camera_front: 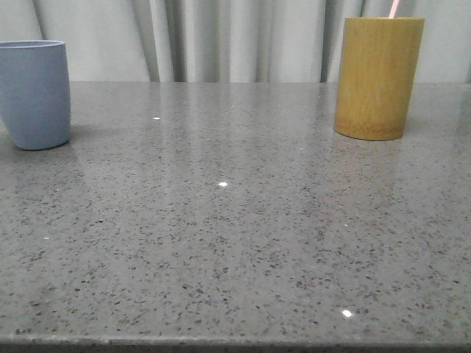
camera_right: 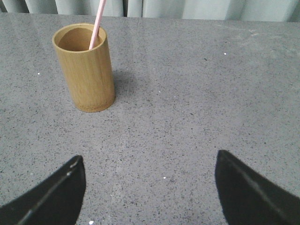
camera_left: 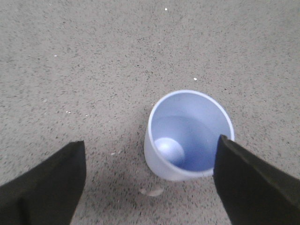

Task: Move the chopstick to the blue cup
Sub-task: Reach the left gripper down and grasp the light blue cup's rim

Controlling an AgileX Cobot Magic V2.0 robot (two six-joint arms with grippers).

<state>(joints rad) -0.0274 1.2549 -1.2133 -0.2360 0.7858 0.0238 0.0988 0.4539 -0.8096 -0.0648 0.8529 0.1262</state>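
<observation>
Chopstick (camera_front: 394, 8) sits in bamboo holder (camera_front: 377, 77) at far right of desk (camera_front: 235, 243); front view catches just the pink tip above the rim. Blue cup (camera_front: 33, 94) stands at far left, well apart from holder, upright. Bare speckled desk between them, nothing in the way. Grey curtain (camera_front: 221, 40) behind. My read: task at its start, pick not yet made.

Left wrist view: left gripper (camera_left: 150, 180) hangs over the cup (camera_left: 187, 136), fingers (camera_left: 44, 187) spread wide, holding nothing. Cup is empty, mouth up, base visible inside. One finger edge overlaps the cup rim in the picture; can't tell if touching, looks above it. Desk around cup is free.

Right wrist view: right gripper (camera_right: 150, 187) released, fingers (camera_right: 255, 190) wide apart, nothing between them. Holder (camera_right: 86, 68) stands ahead and off to one side, not near the gripper. Chopstick (camera_right: 96, 23) leans against the holder's inner rim, upper part sticking out, top end cut off by the frame.

Next move, as I judge it: right arm goes to the holder, lines up on the exposed pink shaft above the rim, pinches it, lifts straight up until clear. Stick is thin, so the pinch must be centred or it slips. Holder could tip if the stick drags on the rim. Long carry across to the cup, or a handover to the left.
</observation>
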